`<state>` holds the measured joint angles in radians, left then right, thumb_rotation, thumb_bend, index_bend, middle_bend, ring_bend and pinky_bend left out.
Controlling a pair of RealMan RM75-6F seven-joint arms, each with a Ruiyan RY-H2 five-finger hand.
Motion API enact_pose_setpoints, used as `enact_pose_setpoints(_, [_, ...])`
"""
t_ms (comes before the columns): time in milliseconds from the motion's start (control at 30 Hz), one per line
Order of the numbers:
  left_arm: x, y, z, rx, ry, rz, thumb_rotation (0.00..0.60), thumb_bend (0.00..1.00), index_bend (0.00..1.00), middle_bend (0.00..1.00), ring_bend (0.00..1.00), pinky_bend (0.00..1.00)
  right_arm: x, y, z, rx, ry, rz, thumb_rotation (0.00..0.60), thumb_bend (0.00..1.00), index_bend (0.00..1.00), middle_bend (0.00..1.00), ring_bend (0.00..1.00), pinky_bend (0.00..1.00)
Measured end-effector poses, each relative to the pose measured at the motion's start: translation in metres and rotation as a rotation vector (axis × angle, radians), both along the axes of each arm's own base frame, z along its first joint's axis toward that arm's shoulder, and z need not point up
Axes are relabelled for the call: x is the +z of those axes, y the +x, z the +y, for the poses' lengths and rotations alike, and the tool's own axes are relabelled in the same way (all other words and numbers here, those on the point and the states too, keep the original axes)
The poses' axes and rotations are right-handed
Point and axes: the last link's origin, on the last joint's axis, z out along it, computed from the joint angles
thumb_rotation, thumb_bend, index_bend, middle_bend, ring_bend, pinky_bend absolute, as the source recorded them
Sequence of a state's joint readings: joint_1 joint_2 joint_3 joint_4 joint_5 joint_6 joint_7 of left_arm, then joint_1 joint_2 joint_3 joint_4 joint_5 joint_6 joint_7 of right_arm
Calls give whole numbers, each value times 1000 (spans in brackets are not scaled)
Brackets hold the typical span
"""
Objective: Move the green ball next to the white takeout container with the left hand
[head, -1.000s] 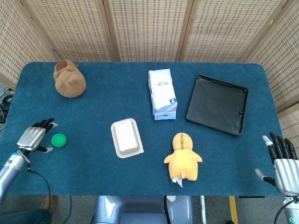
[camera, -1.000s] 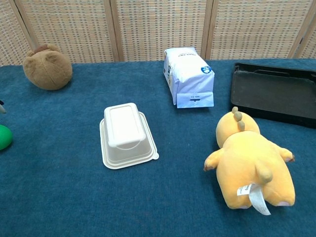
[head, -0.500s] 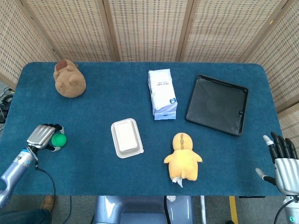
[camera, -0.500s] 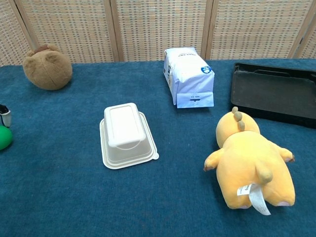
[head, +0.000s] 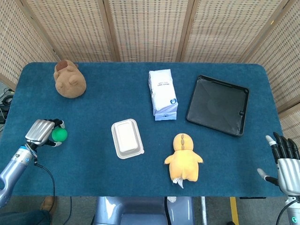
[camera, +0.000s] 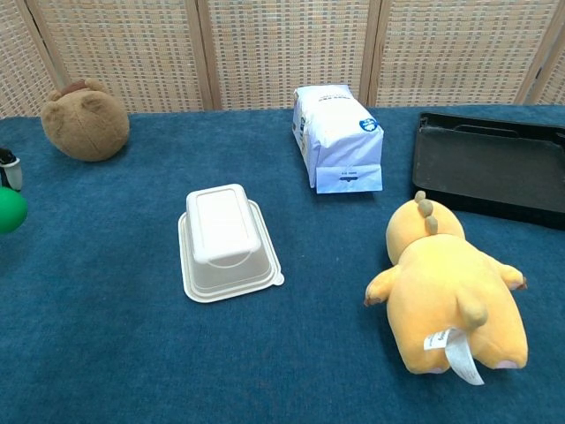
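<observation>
Metal left robot hand curled around smooth round green ball at worktop left edge | ribbed rectangular white takeout container well apart, mid-worktop | right robot hand empty, fingers spread

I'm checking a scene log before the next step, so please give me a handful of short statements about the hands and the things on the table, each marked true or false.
1. The left hand holds the green ball. True.
2. The green ball touches the white takeout container. False: bare blue cloth lies between them, with the ball well to the container's left.
3. The right hand holds the yellow plush toy. False: it holds nothing, and its fingers are spread at the table's edge.
4. The black tray has nothing in it. True.
5. The white bag lies between the brown plush toy and the tray. True.
</observation>
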<state>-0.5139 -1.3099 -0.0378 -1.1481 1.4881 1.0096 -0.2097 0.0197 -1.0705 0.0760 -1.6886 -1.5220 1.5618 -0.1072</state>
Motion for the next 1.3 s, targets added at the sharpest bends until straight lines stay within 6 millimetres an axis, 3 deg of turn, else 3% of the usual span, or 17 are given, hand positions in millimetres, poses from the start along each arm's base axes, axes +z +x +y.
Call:
enact_pose_setpoints(200, [7, 44, 13, -96, 15, -81, 600, 194, 485, 478, 477, 476, 1, -2, -3, -16, -3, 0, 600, 0, 93, 0, 0, 0])
enact_pose_setpoints(400, [3, 118, 42, -230, -11, -95, 600, 191, 485, 475, 477, 468, 4, -5, -7, -38, -18, -10, 600, 0, 97, 0, 0, 0])
enact_pose_setpoints(500, [-4, 155, 55, -285, -37, -67, 600, 191, 487, 476, 476, 416, 6, -6, -8, -51, -27, -12, 600, 0, 97, 0, 0, 0])
enact_pose_setpoints(600, [-19, 195, 68, -350, -74, -24, 600, 192, 487, 476, 470, 392, 9, -10, -10, -73, -40, -14, 600, 0, 97, 0, 0, 0])
enact_pose_setpoints(733, [-55, 253, 81, -406, -149, 4, 600, 191, 487, 475, 464, 385, 14, -14, -12, -96, -57, -20, 600, 0, 97, 0, 0, 0])
enact_pose_setpoints(833, [-85, 285, 83, -425, -207, 11, 600, 192, 487, 475, 460, 385, 16, -17, -14, -108, -63, -21, 600, 0, 98, 0, 0, 0])
enact_pose_setpoints(1033, [-131, 325, 85, -444, -273, 38, 600, 189, 487, 476, 457, 385, 19, -24, -19, -141, -67, -29, 600, 0, 98, 0, 0, 0])
enact_pose_setpoints(1300, [-164, 342, 85, -449, -311, 111, 600, 191, 481, 470, 450, 384, 24, -27, -21, -149, -74, -42, 600, 0, 98, 0, 0, 0])
